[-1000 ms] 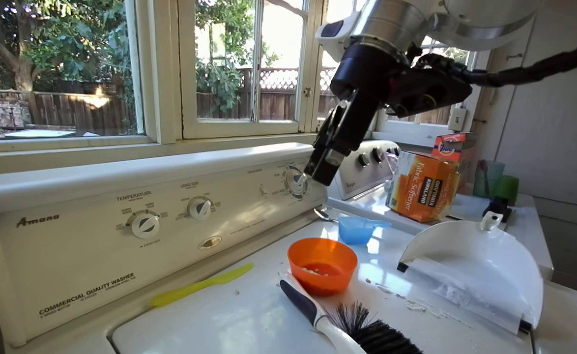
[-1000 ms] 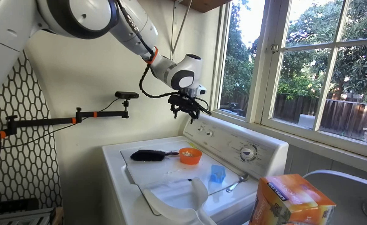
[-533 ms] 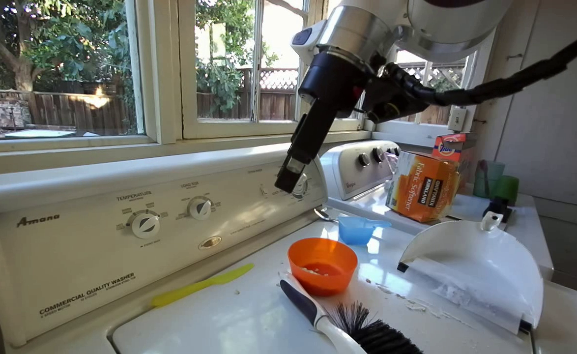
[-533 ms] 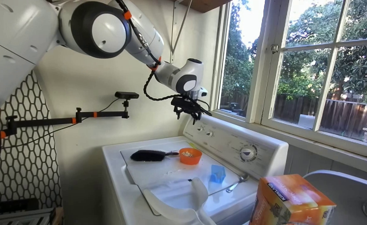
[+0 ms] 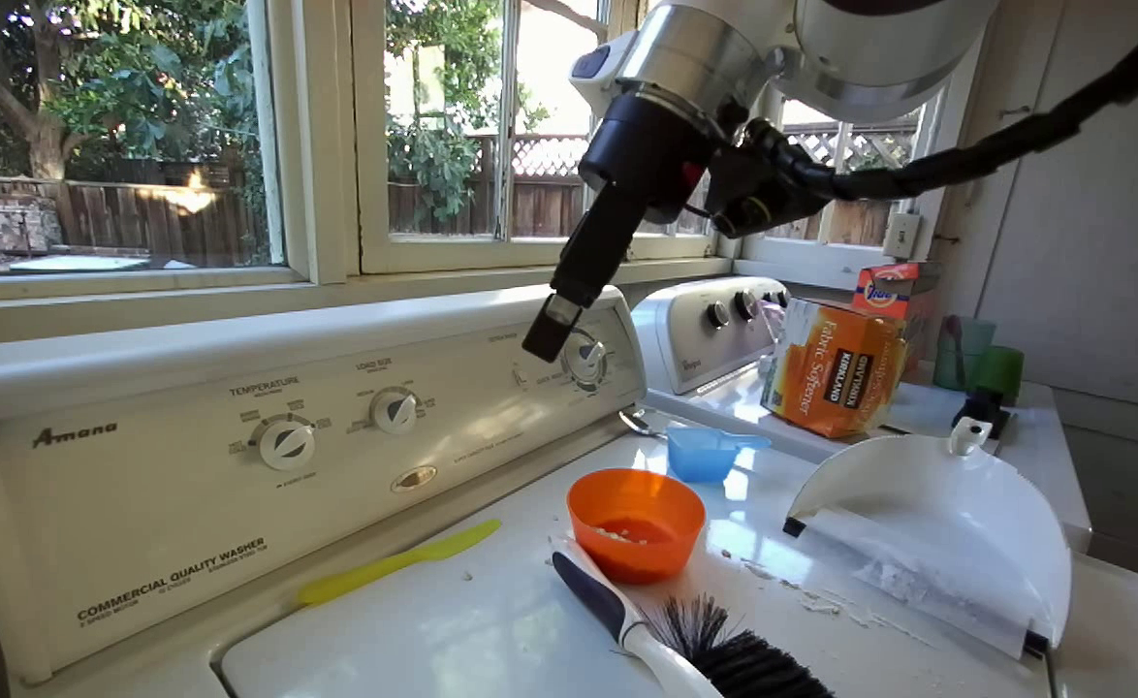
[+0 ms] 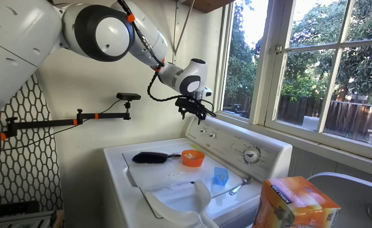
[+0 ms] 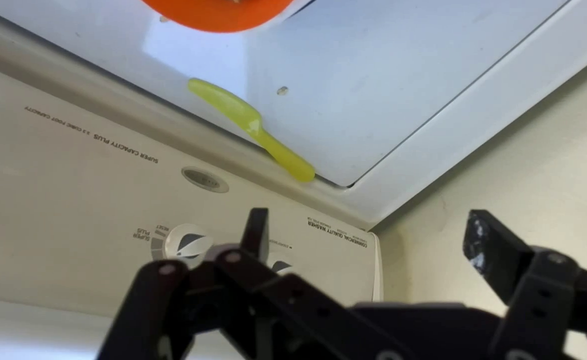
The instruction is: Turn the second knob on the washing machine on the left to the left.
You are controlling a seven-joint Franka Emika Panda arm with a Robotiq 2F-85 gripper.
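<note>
The white Amana washing machine (image 5: 181, 494) has a row of knobs on its sloped back panel. The second knob (image 5: 395, 411), white with a dark mark under LOAD SIZE, shows in both exterior views (image 6: 212, 135) and the wrist view (image 7: 189, 244). The first knob (image 5: 288, 443), under TEMPERATURE, is partly hidden behind a finger in the wrist view (image 7: 282, 265). My gripper (image 6: 191, 119) is above the machine, apart from the knobs. In the wrist view the gripper (image 7: 368, 220) has its fingers wide apart with nothing between, and the second knob is left of the left finger.
An orange bowl (image 5: 635, 523), a brush (image 5: 666, 640), a yellow knife (image 5: 399, 560), a blue scoop (image 5: 703, 454) and a white dustpan (image 5: 947, 523) lie on the lid. A third knob (image 5: 585, 359) is at the panel's far end. Windows (image 5: 491, 126) stand behind the panel.
In an exterior view my gripper has moved left and turned so that its fingers line up; in the last half second it rose slightly. The knobs and objects have not moved.
</note>
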